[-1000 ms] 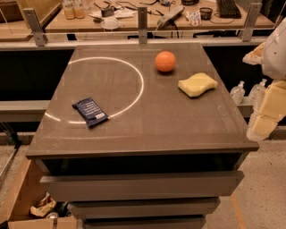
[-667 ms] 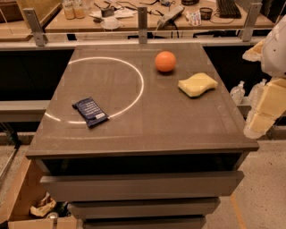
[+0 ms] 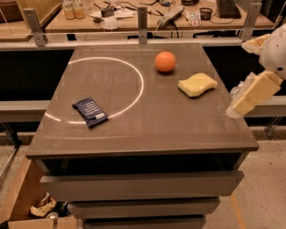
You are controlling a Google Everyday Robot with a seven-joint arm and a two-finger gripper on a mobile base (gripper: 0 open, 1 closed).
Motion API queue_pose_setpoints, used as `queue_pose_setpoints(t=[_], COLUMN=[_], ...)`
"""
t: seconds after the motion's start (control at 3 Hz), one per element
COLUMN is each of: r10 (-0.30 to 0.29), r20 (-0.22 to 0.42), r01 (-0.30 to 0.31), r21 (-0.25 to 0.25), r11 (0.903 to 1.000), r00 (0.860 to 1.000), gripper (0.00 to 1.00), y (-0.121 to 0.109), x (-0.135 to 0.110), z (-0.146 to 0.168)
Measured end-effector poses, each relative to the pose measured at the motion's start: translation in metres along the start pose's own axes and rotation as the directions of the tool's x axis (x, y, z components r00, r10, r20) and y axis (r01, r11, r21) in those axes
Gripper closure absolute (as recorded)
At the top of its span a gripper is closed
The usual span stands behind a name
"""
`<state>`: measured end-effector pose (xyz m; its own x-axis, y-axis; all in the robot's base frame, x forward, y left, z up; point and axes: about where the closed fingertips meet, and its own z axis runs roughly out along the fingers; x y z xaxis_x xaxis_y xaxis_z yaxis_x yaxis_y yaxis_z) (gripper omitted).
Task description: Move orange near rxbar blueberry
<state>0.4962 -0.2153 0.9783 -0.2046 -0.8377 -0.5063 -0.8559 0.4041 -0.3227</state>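
Note:
The orange (image 3: 165, 61) is round and bright and sits on the brown table (image 3: 147, 129) at the far middle, just right of a thin light ring. The rxbar blueberry (image 3: 90, 112), a flat dark navy wrapper with pale lettering, lies at the left front on the ring's edge. The two are well apart. My gripper (image 3: 251, 95), cream-coloured, hangs off the table's right edge, level with the sponge and to the right of the orange. It holds nothing that I can see.
A pale yellow wavy-edged sponge (image 3: 197, 84) lies right of the orange, between it and the gripper. A bright ring (image 3: 134, 96) of light marks the tabletop. A cluttered bench (image 3: 134, 13) with a rail stands behind. Drawers sit below the table.
The gripper has shifted slightly at the right edge of the table. The orange, the bar and the sponge have not moved.

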Motion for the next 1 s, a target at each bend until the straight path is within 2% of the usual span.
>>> queue_pose_setpoints(t=[0.33,0.67,1.0], r10=[0.062,0.062,0.062], r20=[0.116,0.148,0.148], r01=[-0.071,-0.081,-0.081], r21=[0.074,0.126,0.126], r11=[0.9947,0.9886,0.9887], r00=[0.991,0.987,0.987], gripper=[0.0,0.0,0.0], y=[-0.031,-0.046,-0.046], x=[-0.008,-0.014,-0.015], z=[0.028,0.029,0.029])
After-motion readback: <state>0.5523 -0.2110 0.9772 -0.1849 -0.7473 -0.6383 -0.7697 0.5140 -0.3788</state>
